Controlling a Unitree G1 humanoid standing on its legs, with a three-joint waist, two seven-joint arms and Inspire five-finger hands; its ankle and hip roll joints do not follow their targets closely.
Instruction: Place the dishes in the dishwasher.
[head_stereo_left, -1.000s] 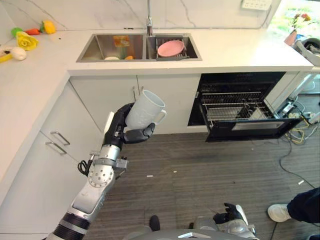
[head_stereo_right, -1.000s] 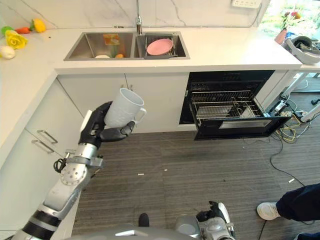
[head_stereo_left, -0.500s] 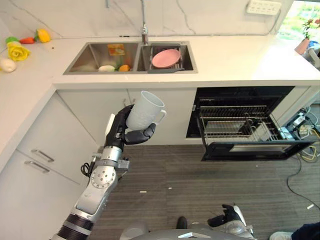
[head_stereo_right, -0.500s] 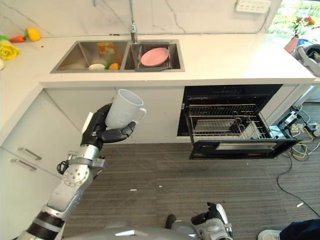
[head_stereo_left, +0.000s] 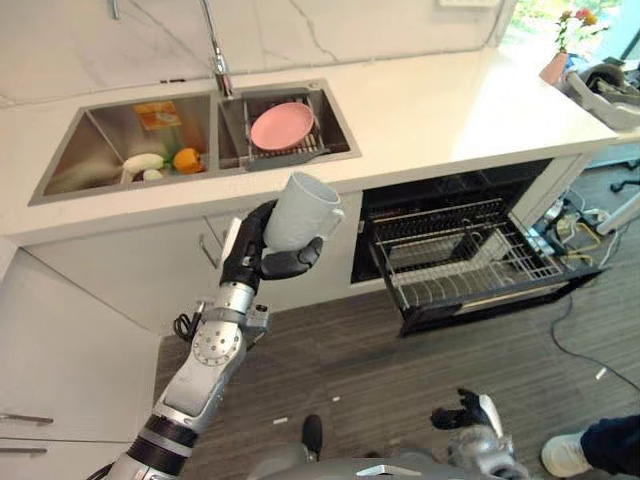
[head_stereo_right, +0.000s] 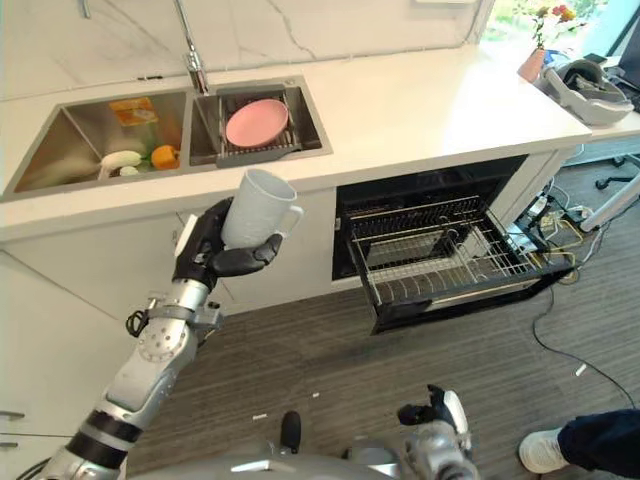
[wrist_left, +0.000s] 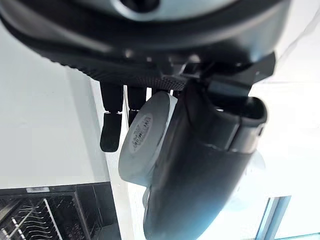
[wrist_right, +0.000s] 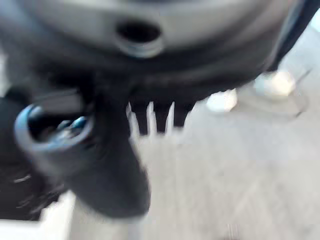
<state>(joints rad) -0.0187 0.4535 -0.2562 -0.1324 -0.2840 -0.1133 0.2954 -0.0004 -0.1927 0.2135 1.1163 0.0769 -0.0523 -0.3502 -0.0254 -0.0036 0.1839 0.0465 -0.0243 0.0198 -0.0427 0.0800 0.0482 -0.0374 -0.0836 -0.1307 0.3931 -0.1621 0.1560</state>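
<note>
Mug (head_stereo_left: 298, 210), white, is sitting in my left hand (head_stereo_left: 254, 256), whose fingers and thumb are curling round its body, mouth tilting up toward one o'clock, in front of the cabinet below the sink (head_stereo_left: 100, 160). At three o'clock from it I'm seeing the dishwasher (head_stereo_left: 470, 255) standing open with its rack (head_stereo_left: 460, 262) pulled out. A pink plate (head_stereo_left: 281, 125) is lying in the sink's right basin. My right hand (head_stereo_left: 470, 415) is hanging low at five o'clock; its fingers are spread wide open.

Honestly can't read a single thing from my end. There's a small round sticker on the base of the mug (wrist_left: 145, 145) with some print on it, but it's too tiny for me to make out. There's also an orange label on the wall of the sink's left basin.
</note>
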